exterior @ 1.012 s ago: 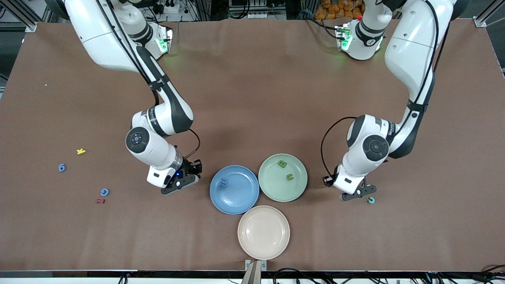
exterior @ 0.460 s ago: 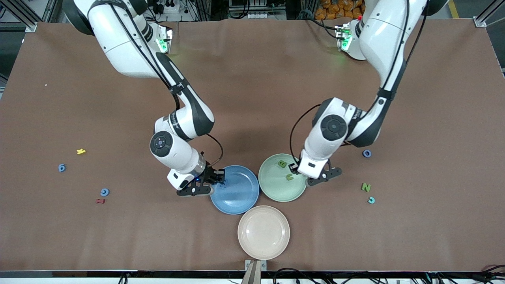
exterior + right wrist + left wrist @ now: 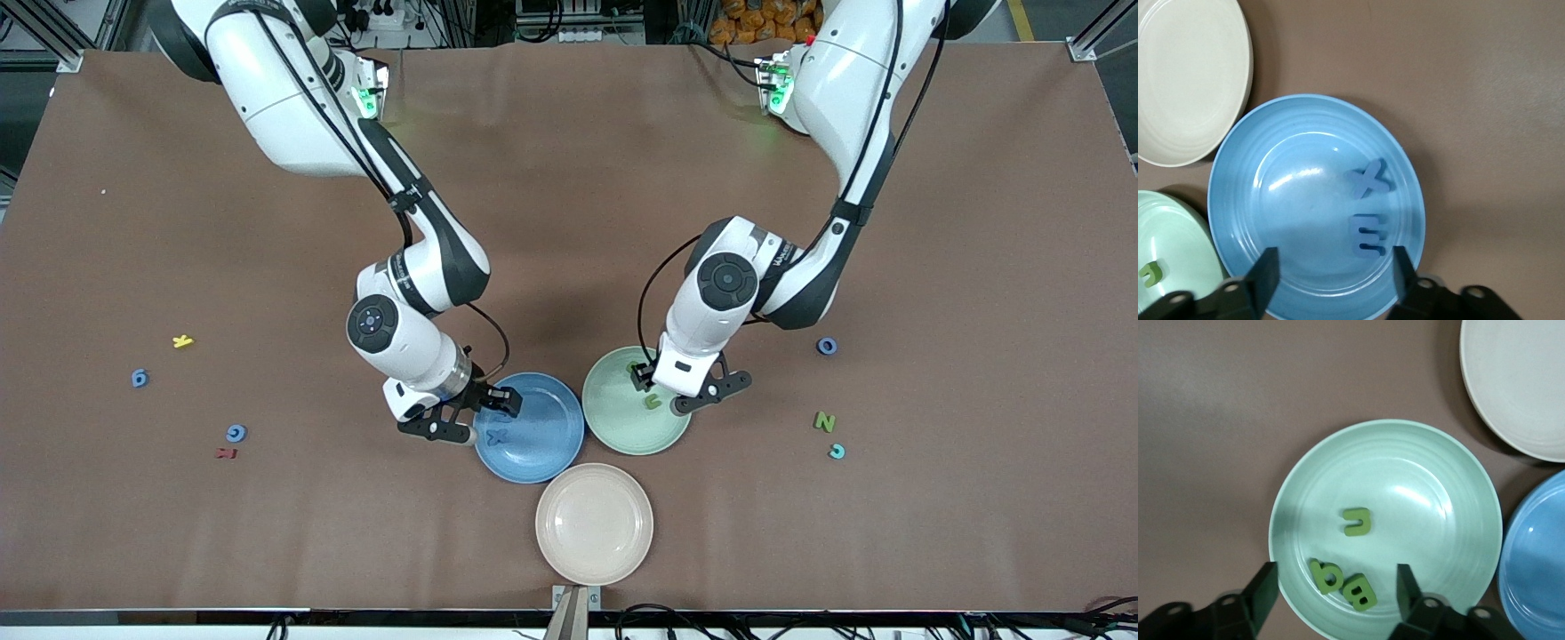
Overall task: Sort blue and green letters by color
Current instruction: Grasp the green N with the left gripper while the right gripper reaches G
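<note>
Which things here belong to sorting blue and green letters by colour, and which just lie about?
Job: blue foam letters, plated and loose; olive green foam letters, plated and loose; blue plate; green plate; open right gripper over blue, open left gripper over green.
Lying about: yellow foam letter; dark red letter; beige plate; teal letter.

Glossy blue plate [image 3: 1238,200] (matt letters [image 3: 1369,179])

Three plates clustered, X [image 3: 499,436] and E [image 3: 1369,235] lying in one plate [image 3: 551,453], three letters [image 3: 1350,560] in plate beside it [image 3: 613,436], third plate [image 3: 594,523] nearer the camera.
</note>
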